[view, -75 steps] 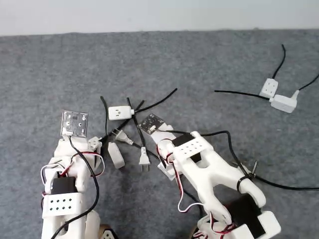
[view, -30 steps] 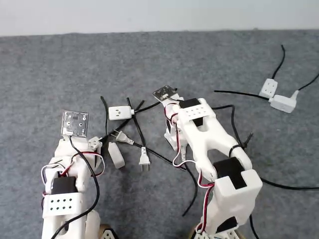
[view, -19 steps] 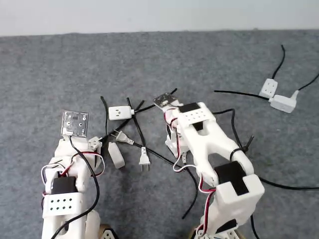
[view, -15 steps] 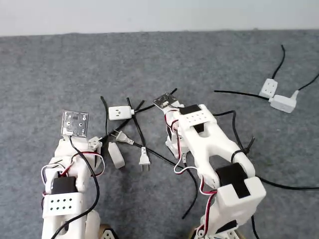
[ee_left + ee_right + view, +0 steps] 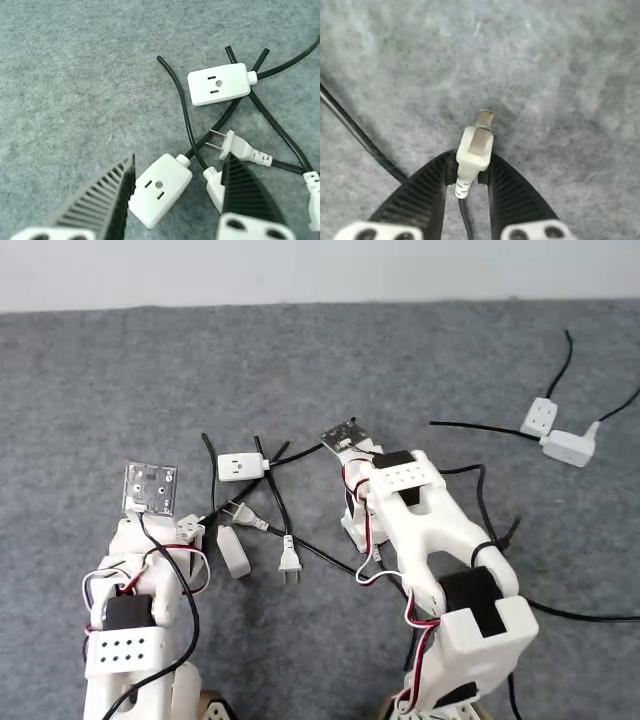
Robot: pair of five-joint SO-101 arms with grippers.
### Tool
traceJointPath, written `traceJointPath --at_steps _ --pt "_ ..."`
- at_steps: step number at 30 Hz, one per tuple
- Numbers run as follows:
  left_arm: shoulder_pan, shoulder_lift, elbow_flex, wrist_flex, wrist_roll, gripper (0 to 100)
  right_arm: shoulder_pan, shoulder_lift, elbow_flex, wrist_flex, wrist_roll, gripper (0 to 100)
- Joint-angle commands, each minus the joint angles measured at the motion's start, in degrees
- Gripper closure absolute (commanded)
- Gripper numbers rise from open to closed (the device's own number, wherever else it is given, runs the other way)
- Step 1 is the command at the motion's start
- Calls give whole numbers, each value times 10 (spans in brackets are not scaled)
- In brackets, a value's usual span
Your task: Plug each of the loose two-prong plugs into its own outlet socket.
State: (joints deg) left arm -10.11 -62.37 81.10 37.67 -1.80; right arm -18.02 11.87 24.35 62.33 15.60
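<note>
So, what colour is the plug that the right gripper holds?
The plug is white; the right wrist view shows it best.

High view: looked steeply down from fixed spot above and behind both arms, far enough to take in wide stretch of grey worktop [image 5: 100,360].
Left wrist view: looked out between fingers of left hand [image 5: 181,160], close above worktop. Shared white socket [image 5: 218,84] and loose plug [image 5: 240,147] with high view.
Right wrist view: sat nearest, faced down past right hand [image 5: 471,157] onto held plug [image 5: 475,145].

We could read no text, number or brand. The outlet socket [image 5: 218,83] and the plug [image 5: 474,150] carried no legible print.
</note>
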Motion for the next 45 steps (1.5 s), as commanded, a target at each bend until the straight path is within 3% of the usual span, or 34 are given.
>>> traceJointPath --at_steps 1,6,11,16,20,27,31,38,45 --pt "3 -11 -7 -18 -7 729 1 -15 6 -6 -3 991" --pt "3 -11 -9 -17 -7 729 -29 -102 4 30 -2 991" --pt "1 -12 -17 -14 -4 729 -106 -270 4 81 58 991" --pt "-2 -22 -63 28 -4 729 -148 -393 7 92 62 991" --pt "16 -94 -79 57 -18 729 -165 -431 5 85 63 991" --pt "122 -312 -84 207 -76 729 -222 -456 40 91 63 991" --pt "143 -417 -71 265 -96 729 -265 -496 79 91 64 991" --pt "150 -415 -79 283 -96 729 -305 -584 142 91 64 991" --pt "210 -414 -123 326 -93 729 -317 -599 154 91 63 991"
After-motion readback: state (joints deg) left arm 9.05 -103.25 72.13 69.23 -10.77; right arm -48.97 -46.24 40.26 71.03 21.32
